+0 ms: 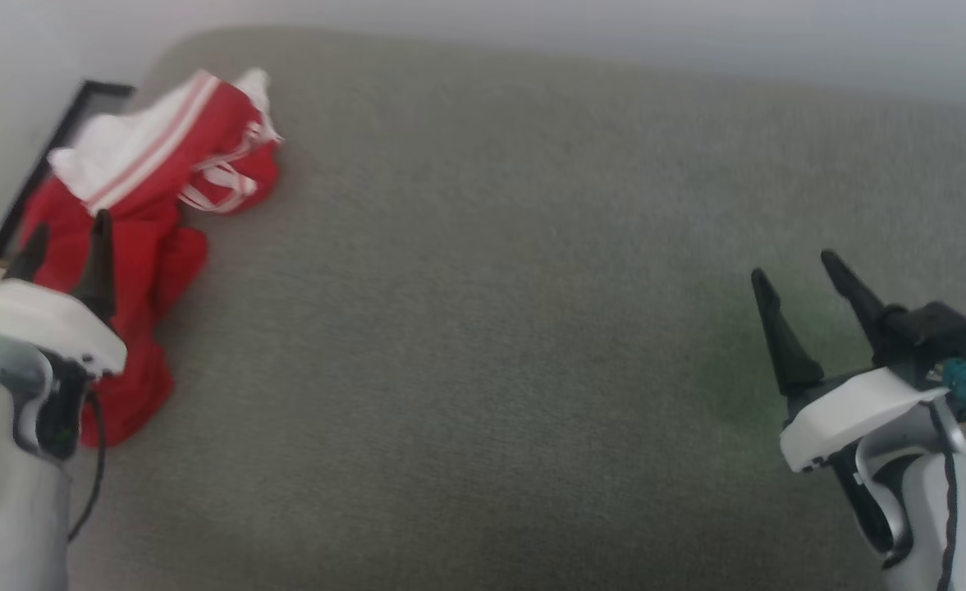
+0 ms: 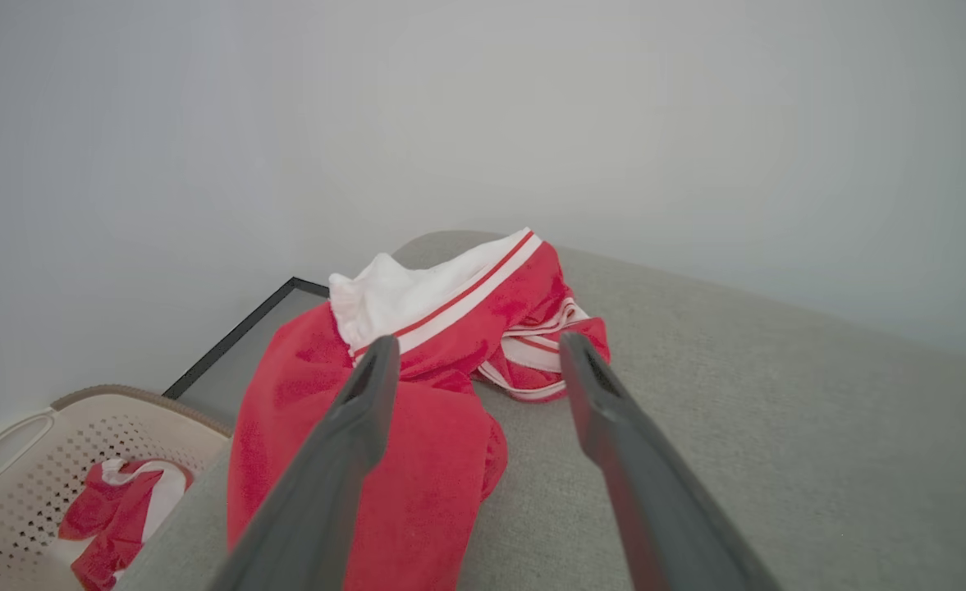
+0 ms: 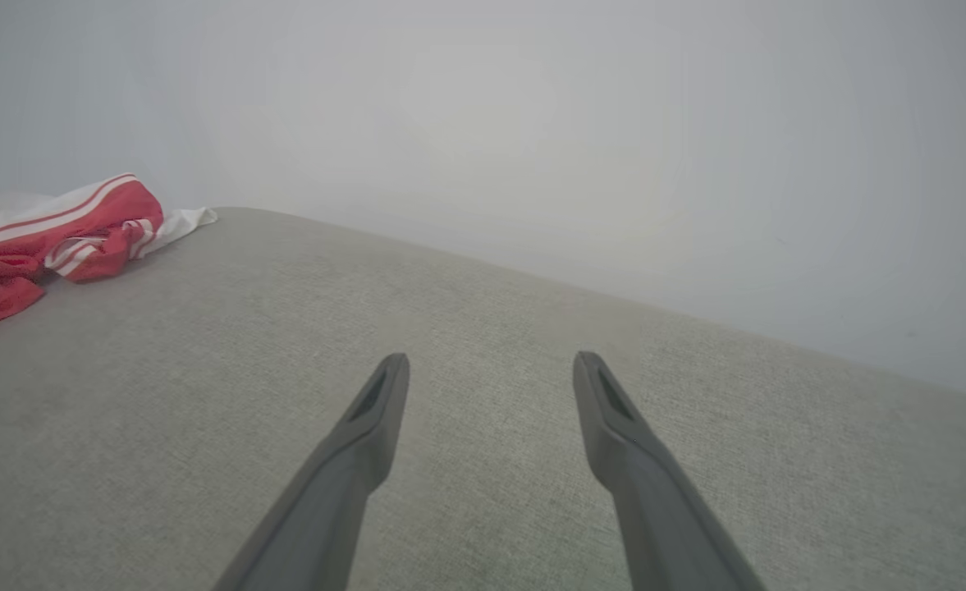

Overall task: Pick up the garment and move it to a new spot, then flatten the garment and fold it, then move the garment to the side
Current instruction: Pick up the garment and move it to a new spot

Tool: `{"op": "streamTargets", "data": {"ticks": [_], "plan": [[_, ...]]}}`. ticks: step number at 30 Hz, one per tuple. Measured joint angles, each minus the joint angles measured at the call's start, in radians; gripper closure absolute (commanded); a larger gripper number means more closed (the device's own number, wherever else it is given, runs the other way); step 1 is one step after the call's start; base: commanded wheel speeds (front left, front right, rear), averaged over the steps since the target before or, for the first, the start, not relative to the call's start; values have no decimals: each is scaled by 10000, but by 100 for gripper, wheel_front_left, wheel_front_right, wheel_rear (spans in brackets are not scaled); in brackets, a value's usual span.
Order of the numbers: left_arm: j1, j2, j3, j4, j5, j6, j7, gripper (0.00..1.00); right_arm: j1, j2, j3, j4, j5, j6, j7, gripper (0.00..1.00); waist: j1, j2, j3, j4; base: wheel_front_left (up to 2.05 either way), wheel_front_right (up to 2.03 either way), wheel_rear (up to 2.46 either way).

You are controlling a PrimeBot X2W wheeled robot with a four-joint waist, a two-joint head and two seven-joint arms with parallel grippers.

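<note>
The garment [image 1: 146, 205] lies crumpled in a heap on a grey cloth-covered surface [image 1: 483, 328], at the corner of this surface that is far from the robot and on its left. The red body of the garment is bunched and runs toward the robot. A white sleeve with red-white striped trim is on top at the far end, and more striped trim is curled beside it. The lettering is not visible. The left gripper [image 1: 70, 223] is just at the garment, on its near side. In the left wrist view its two fingers [image 2: 351, 427] are spread wide apart and point over the garment [image 2: 450, 460], one finger in front of the red cloth and the other in front of the grey cloth just beside the striped trim. Nothing is between them. If the tips touch the cloth, I cannot tell. The right gripper [image 1: 793, 267] is well apart from the garment, on the robot's right. Its fingers [image 3: 368, 427] are also spread open and empty above the bare grey cloth, and the garment [image 3: 72, 226] is seen far off at the left of that view. Beyond the garment, past the edge of the surface, there is a dark flat frame [image 2: 228, 336] near the pale wall [image 2: 483, 107]. Below the garment stands a beige perforated basket [image 2: 39, 443] with another red and white cloth [image 2: 121, 501] inside.
</note>
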Motion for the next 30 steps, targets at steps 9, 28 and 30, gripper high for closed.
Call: {"op": "streamTargets", "data": {"ticks": [9, 28, 30], "plan": [[-2107, 251, -165, 2955, -311, 4, 1066, 0, -375, -295, -44, -777, -194, 2, 368, 0, 0, 0, 1537, -505, 0, 0, 0], [-4506, 435, -441, 5975, -479, 422, 2489, 100, -604, -593, -420, -2006, -387, 2, 1099, 0, 0, 0, 3063, -694, 0, 0, 0], [-4490, 508, -683, 5962, -284, 313, 2105, 100, -601, -506, -541, -1985, -401, 2, 1078, 0, 1, 0, 2963, -666, 0, 0, 0]]}}
